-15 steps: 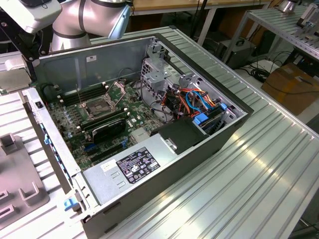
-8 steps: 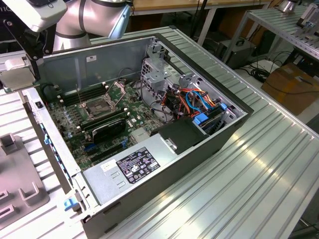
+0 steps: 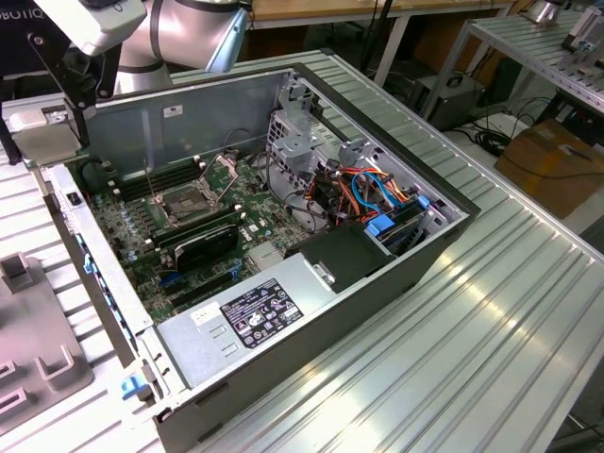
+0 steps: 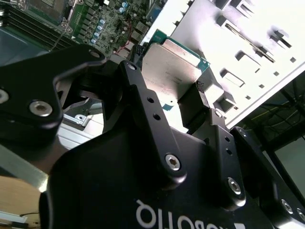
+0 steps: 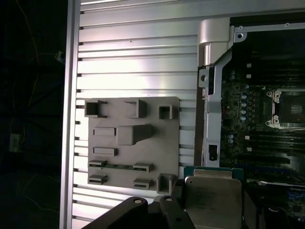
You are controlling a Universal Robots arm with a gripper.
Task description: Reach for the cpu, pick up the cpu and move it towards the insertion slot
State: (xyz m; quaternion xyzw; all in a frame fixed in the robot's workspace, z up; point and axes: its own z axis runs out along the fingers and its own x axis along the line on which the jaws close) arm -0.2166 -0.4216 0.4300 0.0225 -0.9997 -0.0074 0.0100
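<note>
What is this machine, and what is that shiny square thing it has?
It is a robot arm working over an open computer case on a metal table. One picture is taken from a camera off the arm. The other two come from cameras riding near the arm's wrist. In both wrist views the black gripper is shut on the cpu, a thin silvery chip, the computer's brain. Inside the case sits the insertion slot, a square socket with a shiny frame. The first wrist view also shows a grey tray with little holders beside the case.
</note>
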